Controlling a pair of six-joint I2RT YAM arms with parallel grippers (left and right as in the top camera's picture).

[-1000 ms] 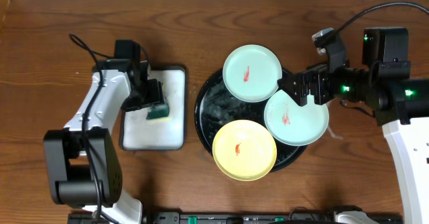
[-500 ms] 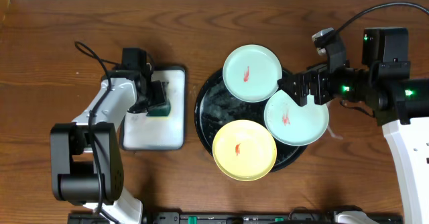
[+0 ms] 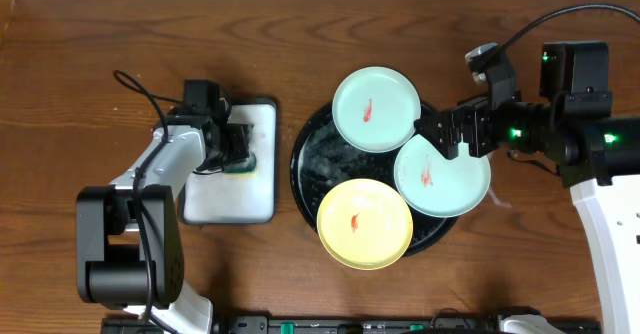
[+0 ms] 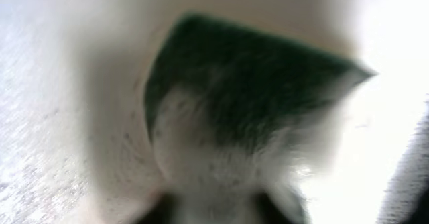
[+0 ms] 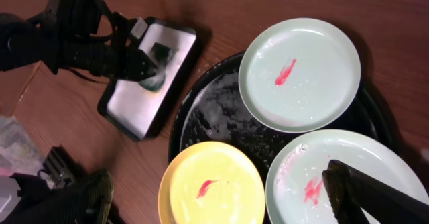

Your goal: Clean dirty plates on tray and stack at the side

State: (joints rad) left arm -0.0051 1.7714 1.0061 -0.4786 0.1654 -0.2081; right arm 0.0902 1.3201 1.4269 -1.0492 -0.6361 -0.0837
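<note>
Sponge (image 4: 255,90) (green, foamy) sits clamped in left gripper (image 3: 238,150), lowered over white tray (image 3: 225,199) since a second ago, dirty plates (image 3: 365,224) well to its right, none scrubbed yet.

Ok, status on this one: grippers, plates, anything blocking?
Left gripper at sponge, grip unclear. Right gripper at green plate rim, grip unclear. Three plates dirty, on tray. Nothing blocking.

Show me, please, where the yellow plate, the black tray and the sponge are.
yellow plate (image 3: 378,232): overhead view, on its bare face right of the red smear.
black tray (image 3: 318,159): overhead view, on its wet floor left of the plates.
sponge (image 4: 255,83): left wrist view, on its dark green face.
</note>
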